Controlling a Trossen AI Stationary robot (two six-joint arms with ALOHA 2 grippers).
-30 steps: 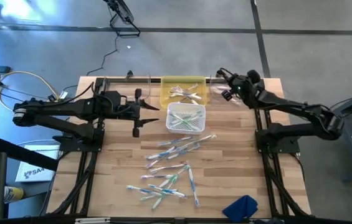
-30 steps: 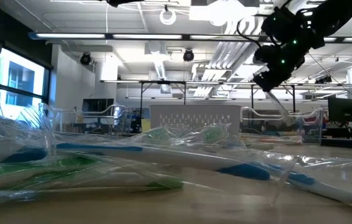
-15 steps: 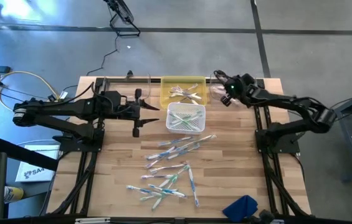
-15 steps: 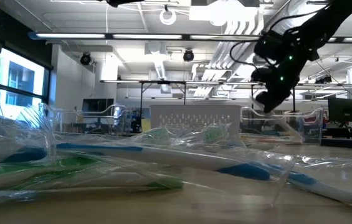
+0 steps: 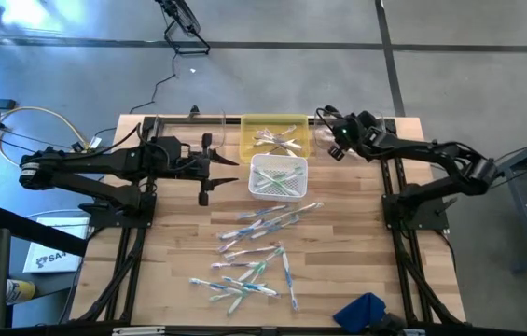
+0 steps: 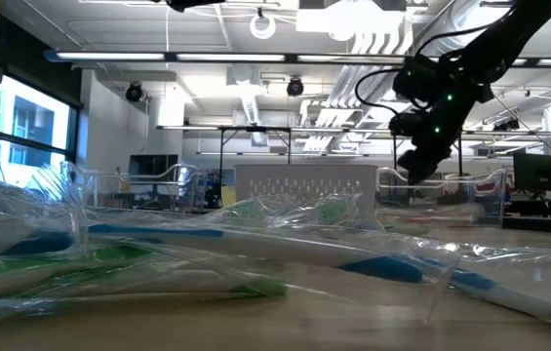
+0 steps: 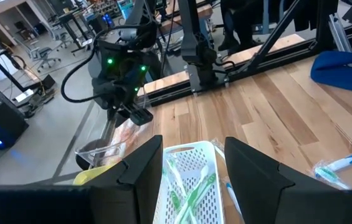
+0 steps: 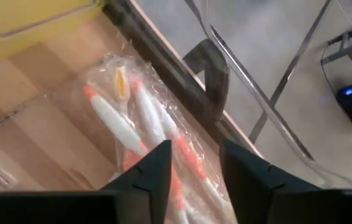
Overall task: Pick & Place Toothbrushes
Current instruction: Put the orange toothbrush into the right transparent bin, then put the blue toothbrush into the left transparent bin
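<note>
Fingers of the right gripper (image 8: 194,168) stand spread apart with nothing pinched between them; in its wrist view they hang just above a clear plastic packet of white toothbrushes with orange accents (image 8: 147,127), which lies in a clear plastic bin at the table's far edge. In the high view this right gripper (image 5: 335,142) sits over the far right part of the table, just to the right of a yellow translucent plastic bin (image 5: 276,136) that holds a few wrapped toothbrushes. Directly in front of that bin stands a white perforated plastic basket (image 5: 278,176) with green-accented toothbrushes inside. Nearer the camera end of the table, a loose scatter of wrapped toothbrushes, white with blue and green accents (image 5: 254,247), spreads over the middle of the wood. A crumpled blue cloth (image 5: 363,310) lies at the near right corner.

The left gripper (image 5: 214,169) waits at the left of the white basket, its fingers parted and empty; its wrist view looks past them onto the basket (image 7: 188,180) and across to the right arm. In the low view, wrapped toothbrushes (image 6: 158,258) fill the foreground and the right gripper (image 6: 421,161) hangs above the far edge.
</note>
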